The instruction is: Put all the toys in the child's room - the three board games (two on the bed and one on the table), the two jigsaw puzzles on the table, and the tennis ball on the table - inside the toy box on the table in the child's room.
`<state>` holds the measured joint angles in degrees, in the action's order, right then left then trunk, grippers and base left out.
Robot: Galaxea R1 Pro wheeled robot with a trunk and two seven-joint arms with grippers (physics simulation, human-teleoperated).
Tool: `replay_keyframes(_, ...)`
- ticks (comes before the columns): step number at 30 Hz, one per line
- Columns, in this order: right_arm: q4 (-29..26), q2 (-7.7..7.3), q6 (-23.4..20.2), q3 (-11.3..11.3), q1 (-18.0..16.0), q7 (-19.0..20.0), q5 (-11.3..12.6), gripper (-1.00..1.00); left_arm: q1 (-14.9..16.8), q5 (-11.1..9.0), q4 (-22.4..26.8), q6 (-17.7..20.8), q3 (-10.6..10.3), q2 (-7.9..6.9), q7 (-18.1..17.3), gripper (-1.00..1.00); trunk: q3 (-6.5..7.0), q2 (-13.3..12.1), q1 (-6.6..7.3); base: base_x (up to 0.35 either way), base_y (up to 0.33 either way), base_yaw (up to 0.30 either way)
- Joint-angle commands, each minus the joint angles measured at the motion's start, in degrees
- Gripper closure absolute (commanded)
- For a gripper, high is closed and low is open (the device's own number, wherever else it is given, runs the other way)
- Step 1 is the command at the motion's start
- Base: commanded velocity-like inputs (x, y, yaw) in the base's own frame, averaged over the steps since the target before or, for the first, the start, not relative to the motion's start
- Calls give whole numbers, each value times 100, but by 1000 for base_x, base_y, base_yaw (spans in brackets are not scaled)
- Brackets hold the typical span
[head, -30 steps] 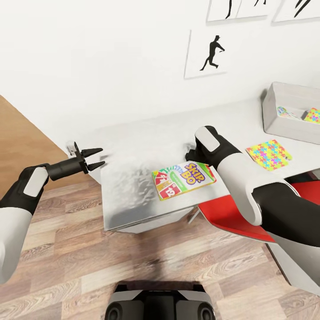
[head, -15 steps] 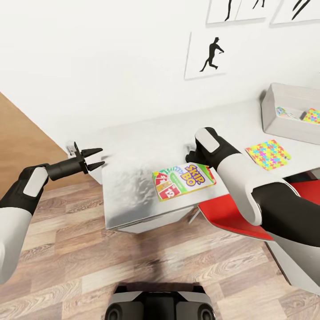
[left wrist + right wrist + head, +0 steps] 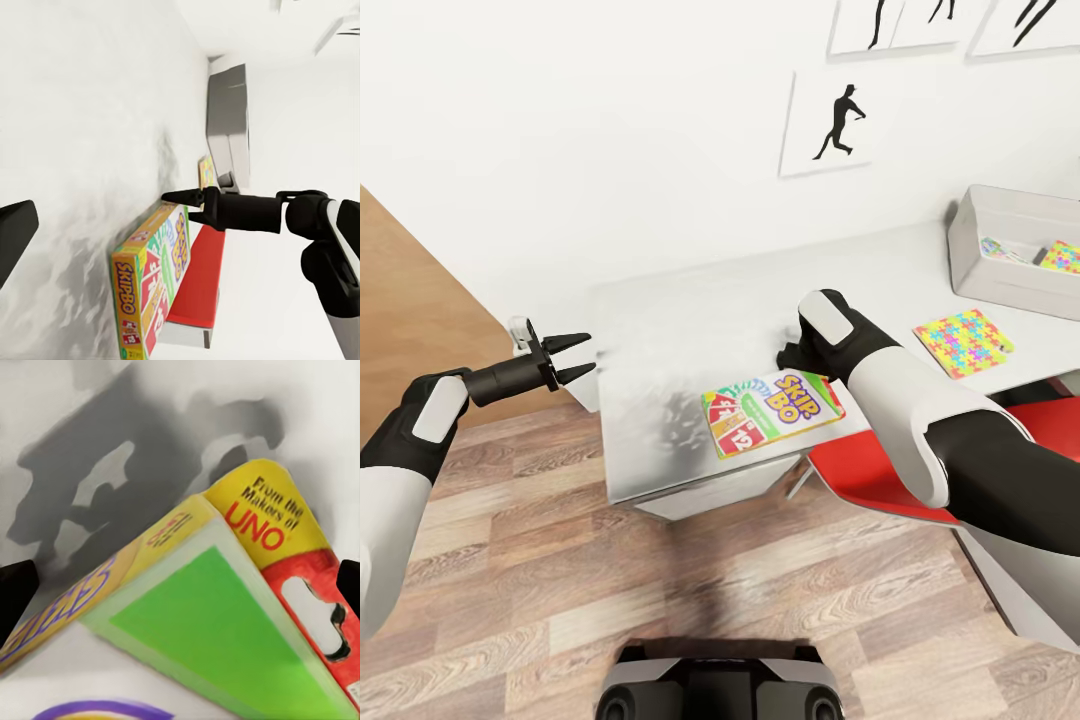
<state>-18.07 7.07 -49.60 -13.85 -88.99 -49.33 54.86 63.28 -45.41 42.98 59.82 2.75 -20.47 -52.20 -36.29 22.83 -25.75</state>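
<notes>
The Skip-Bo board game (image 3: 772,411) lies flat near the front edge of the table (image 3: 690,310). My right gripper (image 3: 187,208) holds the box at its far end, its fingertips straddling a box corner (image 3: 225,607) in the right wrist view. In the head view its wrist hides the fingers. My left gripper (image 3: 568,358) is open and empty, off the table's left end above the floor. One jigsaw puzzle (image 3: 963,342) lies on the table to the right. The toy box (image 3: 1010,280) stands at the far right with another jigsaw puzzle (image 3: 1063,257) inside.
A red chair (image 3: 880,480) sits tucked under the table's front edge below my right arm. Wood-plank floor runs in front of and left of the table. A white wall with baseball-player pictures (image 3: 837,120) stands behind it.
The whole view has shifted slightly, so the camera moved. Both arms keep about the same pose, and the Skip-Bo box stays in the right gripper, shifting with it relative to the table.
</notes>
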Motion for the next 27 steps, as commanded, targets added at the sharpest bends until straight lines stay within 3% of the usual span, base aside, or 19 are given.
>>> replay_keyframes(1,-5,-4,-23,-48,-4,-42,60,-100,3,23,-2,18,7,0,-29,-100,-7,9,-3,-7,9,0)
replay_keyframes(27,-5,5,-26,-46,-4,-42,60,-100,1,23,0,18,8,3,-28,-100,-5,9,-3,-11,44,0)
